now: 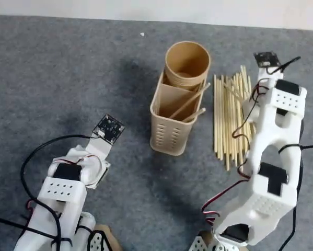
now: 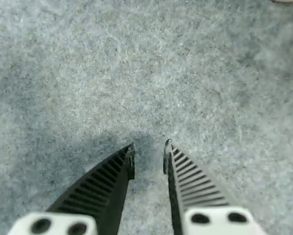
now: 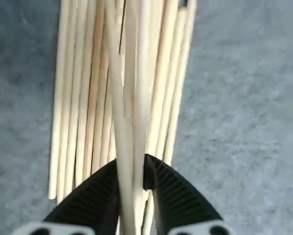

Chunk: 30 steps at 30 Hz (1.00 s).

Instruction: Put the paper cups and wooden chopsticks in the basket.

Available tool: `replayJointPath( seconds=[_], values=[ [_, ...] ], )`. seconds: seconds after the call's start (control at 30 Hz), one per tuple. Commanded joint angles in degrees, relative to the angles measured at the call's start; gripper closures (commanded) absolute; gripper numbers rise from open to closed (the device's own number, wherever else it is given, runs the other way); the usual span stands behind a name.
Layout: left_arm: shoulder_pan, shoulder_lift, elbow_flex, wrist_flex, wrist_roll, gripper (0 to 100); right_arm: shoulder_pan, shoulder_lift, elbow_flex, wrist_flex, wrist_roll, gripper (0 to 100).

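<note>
Pinching a couple of chopsticks (image 3: pixel 141 73) between its fingers, my right gripper (image 3: pixel 131 166) is clamped on them close to one end of the pile (image 1: pixel 230 117). The pile lies flat on the grey carpet (image 1: pixel 67 68), just right of the basket (image 1: pixel 169 133), with its sticks running near to far and a few lying askew across the far end. The basket stands upright in the middle of the scene. Stacked cups (image 1: pixel 186 63) sit in its far compartment, and two more sticks (image 1: pixel 190 102) lean out to the right from the compartments nearer me. My left gripper (image 2: pixel 148 154) hangs over bare carpet at the near left, well apart from the basket. Its fingers are a little apart, with nothing between them.
</note>
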Motion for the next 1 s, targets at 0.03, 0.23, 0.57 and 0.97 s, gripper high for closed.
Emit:
replayJointPath(
  seconds=[0.03,0.23,0.57,0.97],
  values=[
    [0.31,-0.4,-0.22,-0.97,-0.18,87,0.31,2.33,-0.48,0.66,0.88,97.2],
    [0.31,-0.4,-0.22,-0.97,-0.18,87,1.27,2.95,-0.31,0.22,0.79,81.7],
    [0.31,-0.48,-0.22,-0.97,-0.18,87,2.07,3.47,0.92,-4.0,0.53,81.3],
    [0.31,-0.48,-0.22,-0.97,-0.18,87,7.25,16.66,-1.54,-9.89,0.97,81.5]
  ],
)
